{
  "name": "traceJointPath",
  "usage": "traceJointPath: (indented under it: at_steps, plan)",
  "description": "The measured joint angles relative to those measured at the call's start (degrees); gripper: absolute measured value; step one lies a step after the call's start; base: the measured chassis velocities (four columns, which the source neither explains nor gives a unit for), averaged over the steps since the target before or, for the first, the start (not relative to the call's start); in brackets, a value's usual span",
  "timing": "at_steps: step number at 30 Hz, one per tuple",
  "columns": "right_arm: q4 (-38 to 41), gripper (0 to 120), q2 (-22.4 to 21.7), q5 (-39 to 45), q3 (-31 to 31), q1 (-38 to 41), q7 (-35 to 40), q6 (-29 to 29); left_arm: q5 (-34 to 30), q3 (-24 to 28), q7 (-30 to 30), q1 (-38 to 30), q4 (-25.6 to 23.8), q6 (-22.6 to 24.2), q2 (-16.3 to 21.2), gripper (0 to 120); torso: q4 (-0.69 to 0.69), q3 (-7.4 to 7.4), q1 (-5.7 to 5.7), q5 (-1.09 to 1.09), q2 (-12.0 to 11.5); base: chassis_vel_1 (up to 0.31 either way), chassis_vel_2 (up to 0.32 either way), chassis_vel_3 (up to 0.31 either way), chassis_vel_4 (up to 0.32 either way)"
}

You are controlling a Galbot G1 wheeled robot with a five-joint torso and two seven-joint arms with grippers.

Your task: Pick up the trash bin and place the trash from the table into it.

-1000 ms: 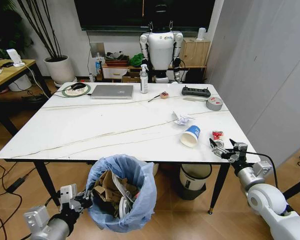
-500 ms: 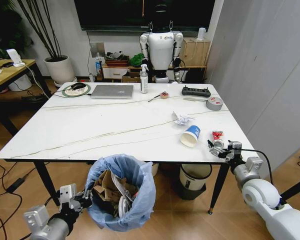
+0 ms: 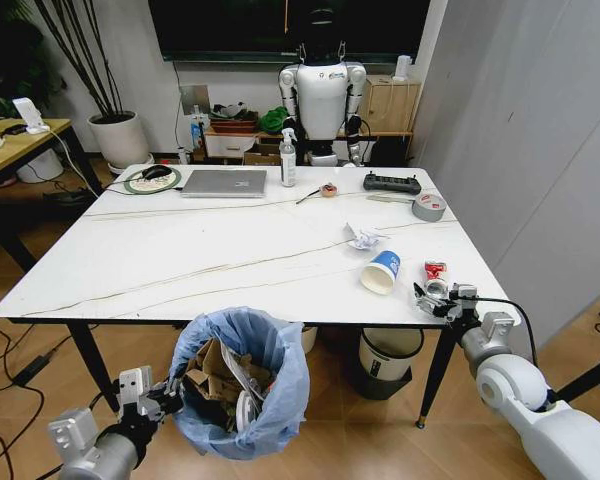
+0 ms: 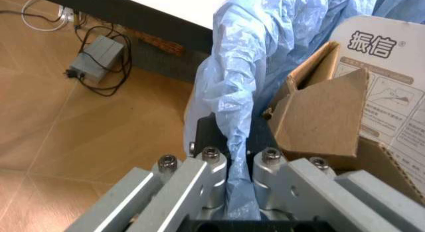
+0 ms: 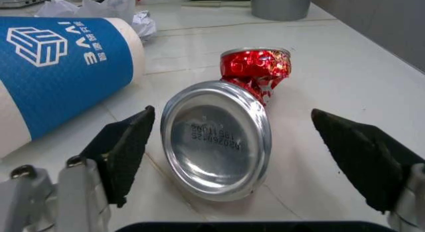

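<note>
Holding the trash bin (image 3: pixel 242 385) by its blue liner in my clamped left hand (image 4: pixel 240 165), below the counter's (image 3: pixel 180 260) near edge, I am carrying cardboard (image 4: pixel 332 112) and other litter already inside. My right hand (image 5: pixel 246 157) is gaping wide at the counter's right edge, straddling a crushed red can (image 5: pixel 226 127) without gripping it. A paper cup (image 3: pixel 381 271) and a paper wad (image 3: pixel 362 236) are lying beside it, waiting.

Even indoor light, sharp, slight edge distortion.
</note>
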Motion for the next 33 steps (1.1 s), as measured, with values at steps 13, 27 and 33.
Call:
traceJointPath:
  at_steps: [13,27,33]
  plan:
    - [-0.01,46,0.12,0.02,-0.06,-0.39,-0.25,0.1,-0.5,-0.01,-0.13,-0.31,0.23,0.0,0.44,0,0.0,0.0,0.0,0.0,0.0,0.0,0.0,0.0,0.0]
    - [2.54,46,-0.89,3.2,3.72,-0.63,-3.85,3.43,-1.08,0.39,-0.37,-1.15,0.73,0.0,0.53,0,0.0,0.0,-0.01,0.01,0.0,0.0,0.0,0.0,0.0]
    - [7.69,46,-4.41,9.68,5.92,-1.56,-14.21,8.42,-1.22,0.55,-0.41,-0.98,0.74,0.01,0.52,0,0.0,0.0,-0.01,0.0,0.0,0.0,0.0,0.0,0.0]
